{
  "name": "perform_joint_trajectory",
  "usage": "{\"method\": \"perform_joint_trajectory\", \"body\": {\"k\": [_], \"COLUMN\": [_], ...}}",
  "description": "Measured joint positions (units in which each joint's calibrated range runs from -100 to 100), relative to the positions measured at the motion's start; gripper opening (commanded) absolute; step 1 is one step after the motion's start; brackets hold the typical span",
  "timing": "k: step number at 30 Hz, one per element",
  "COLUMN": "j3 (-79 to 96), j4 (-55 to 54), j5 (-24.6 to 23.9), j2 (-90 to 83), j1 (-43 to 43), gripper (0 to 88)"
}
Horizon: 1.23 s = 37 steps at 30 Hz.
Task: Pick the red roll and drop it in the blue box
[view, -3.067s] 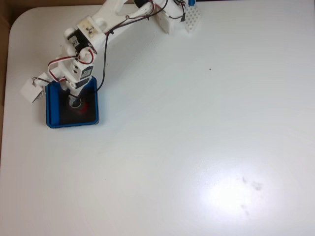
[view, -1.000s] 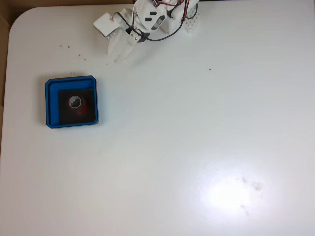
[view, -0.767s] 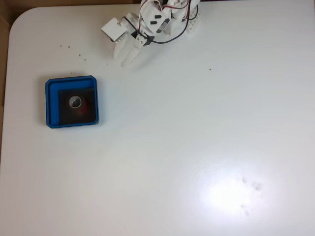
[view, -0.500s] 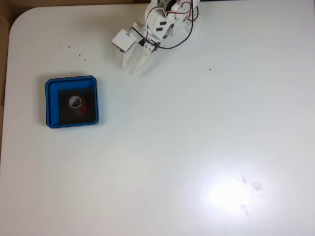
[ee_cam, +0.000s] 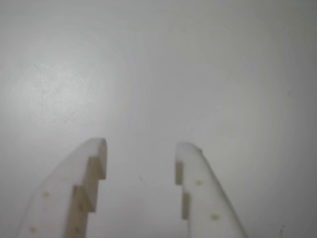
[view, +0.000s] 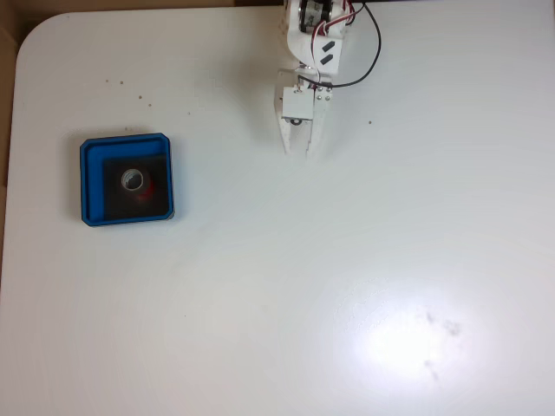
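Fixed view first, looking straight down: the white table spreads smooth and glossy across almost the whole frame, with a bright glare patch at lower right and a few faint dark specks near the upper left. Its rounded corner shows at upper left, with a brown strip of surround running along the left edge. Over at the left, the blue box sits flat, a bright-blue square tray with rounded corners, a raised rim and a black floor. And there inside it lies the red roll, ring face up, pale hollow core showing, a sliver of red peeking at its lower right side. Well apart from it, at top centre, the white plastic arm reaches down into the frame, black and red wires looping off it, and the gripper points toward the bottom of the frame with its two tapered fingers spread and nothing between them. Now the wrist view: two pale stepped fingers rise from the bottom edge, parted and empty, over blank, softly blurred white tabletop.
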Motion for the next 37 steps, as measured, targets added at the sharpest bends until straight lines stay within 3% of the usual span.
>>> {"method": "perform_joint_trajectory", "body": {"k": [8,15,37], "j3": [0.00,0.00,0.00], "j4": [0.00,0.00,0.00], "j5": [0.00,0.00,0.00], "j2": [0.00,0.00,0.00], "j1": [-11.28,-11.88,-11.88], "gripper": [11.7,2.2,2.2]}}
